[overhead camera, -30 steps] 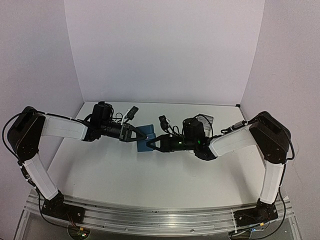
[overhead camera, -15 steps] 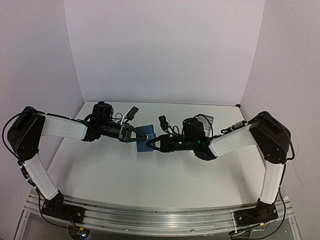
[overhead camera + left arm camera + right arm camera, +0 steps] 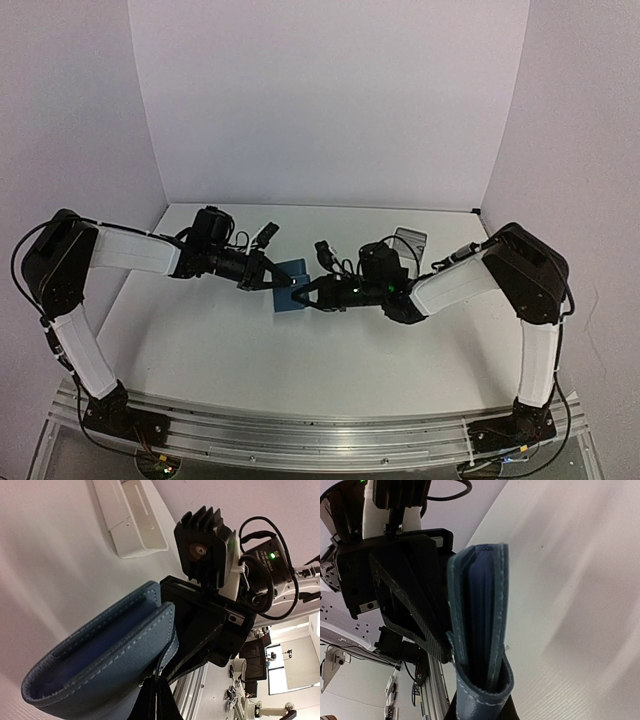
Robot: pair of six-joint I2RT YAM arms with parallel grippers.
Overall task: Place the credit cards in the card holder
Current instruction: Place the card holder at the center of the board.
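The dark-blue card holder [image 3: 291,286] is held off the table between both grippers at the middle. My left gripper [image 3: 270,279] is shut on its edge from the left; in the left wrist view the holder [image 3: 105,655] fills the lower left, pinched by my gripper [image 3: 156,687]. My right gripper [image 3: 303,296] is shut on it from the right; in the right wrist view the holder [image 3: 479,605] is edge-on and folded nearly shut, with its tab end in my gripper [image 3: 481,707]. No credit cards show in any view.
A long white tray [image 3: 131,515] lies on the table behind the grippers, also in the top view [image 3: 408,240]. White walls close the back and sides. The right wrist camera housing [image 3: 204,547] is close to the holder.
Both grippers have come down slightly. The card holder has shifted slightly nearer and shows less of its face.
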